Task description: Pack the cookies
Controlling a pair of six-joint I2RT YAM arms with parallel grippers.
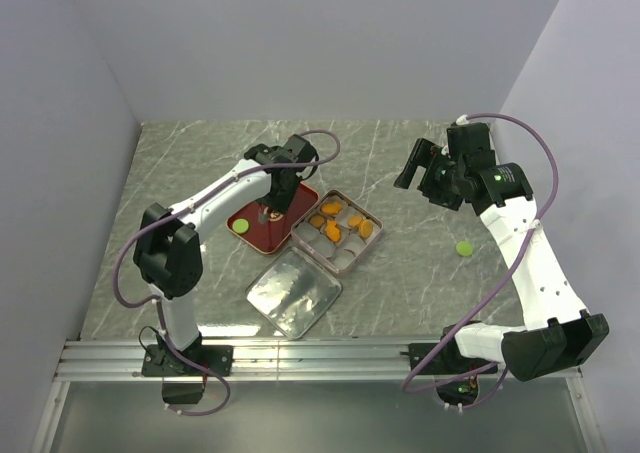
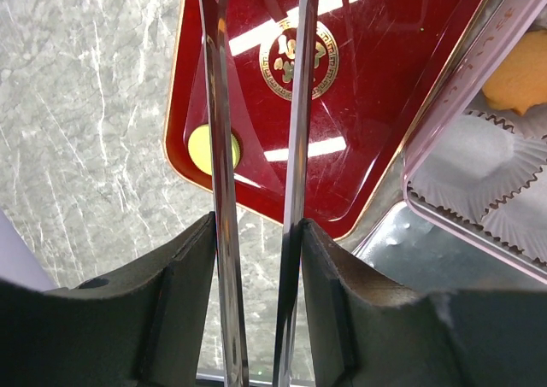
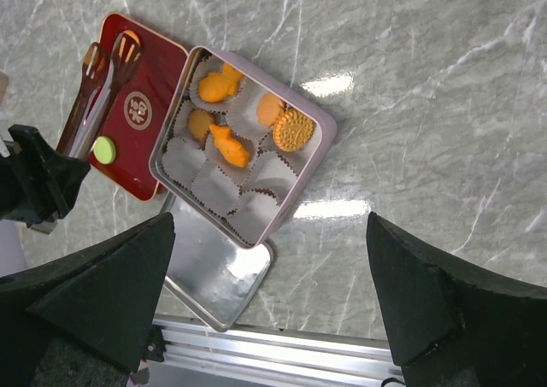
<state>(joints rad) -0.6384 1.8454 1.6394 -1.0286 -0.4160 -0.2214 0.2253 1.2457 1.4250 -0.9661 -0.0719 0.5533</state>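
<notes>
**Tongs poised over the last loose biscuits.** The left gripper (image 2: 256,259) is clamped on a pair of tongs (image 2: 295,105), whose blades stand a narrow gap apart above a red tray (image 2: 385,79). A green cookie (image 2: 199,148) lies flat on the tray just outside the left blade, partly hidden by it and not between the tips. Off the right blade sits the tin (image 3: 329,135). Orange cookies (image 3: 229,143) fill its cups farther from the jaws, and the nearer cups are bare. The right gripper (image 3: 269,284) hangs wide and empty over bare table to the right of the tin. A stray cookie (image 1: 464,247) lies on the table behind it, toward that arm's base. The biscuits look light, stiff and brittle, and likely to skid on the glossy tray. They are best pinched gently across the rim.
</notes>
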